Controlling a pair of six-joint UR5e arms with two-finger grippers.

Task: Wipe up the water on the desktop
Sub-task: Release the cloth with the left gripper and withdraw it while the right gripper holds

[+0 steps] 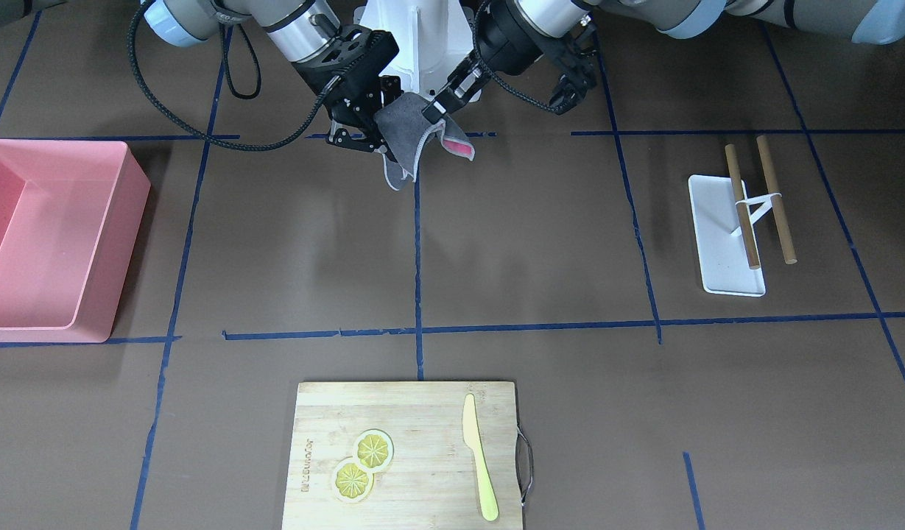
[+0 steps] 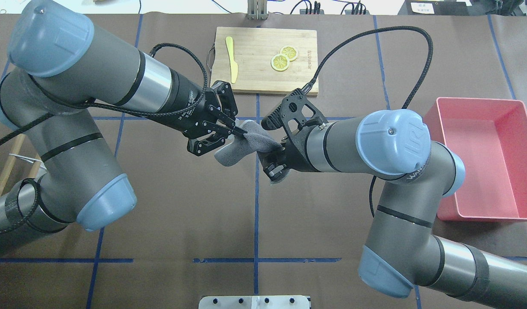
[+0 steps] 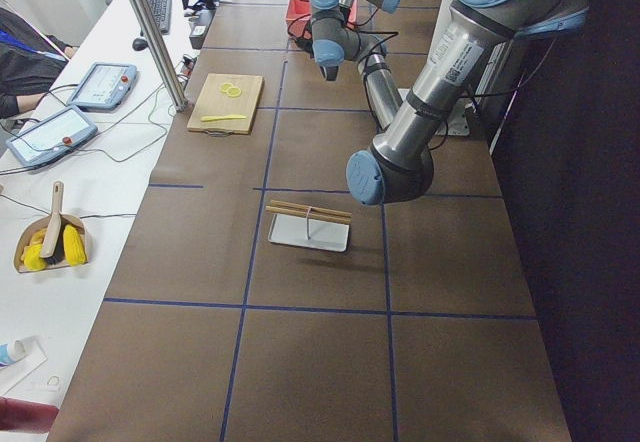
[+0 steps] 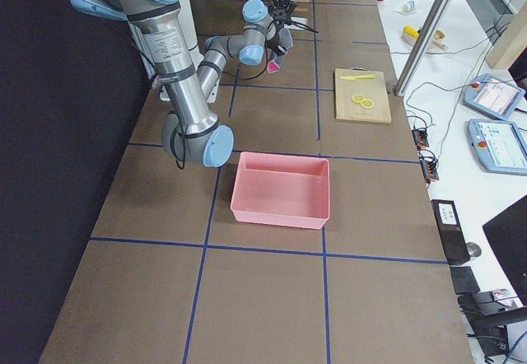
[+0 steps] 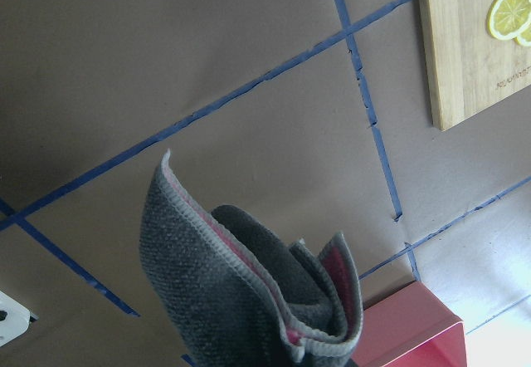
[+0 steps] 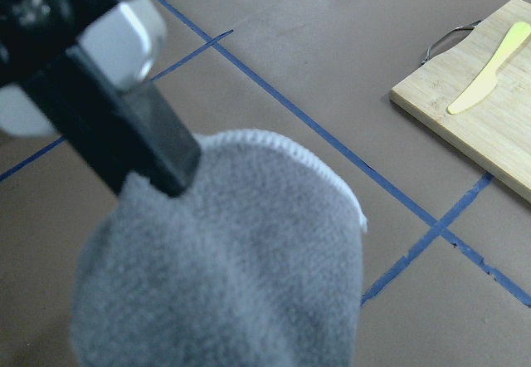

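A grey cloth [image 1: 404, 143] with a pink inner face hangs in the air between my two grippers, above the brown desktop [image 1: 533, 243] near my base. My left gripper [image 1: 431, 112] is shut on the cloth's upper edge; it also shows in the overhead view [image 2: 239, 128]. My right gripper [image 2: 272, 165] is shut on the other end of the cloth [image 2: 242, 148]. The cloth fills the bottom of the left wrist view [image 5: 216, 300] and of the right wrist view [image 6: 224, 259]. I cannot make out any water on the desktop [image 2: 182, 206].
A wooden cutting board [image 1: 415, 412] with two lemon slices [image 1: 362, 465] and a yellow knife [image 1: 479, 467] lies at the far edge. A pink bin [image 2: 477, 101] stands on my right. A white tray [image 1: 717, 243] with two wooden sticks [image 1: 776, 199] lies on my left.
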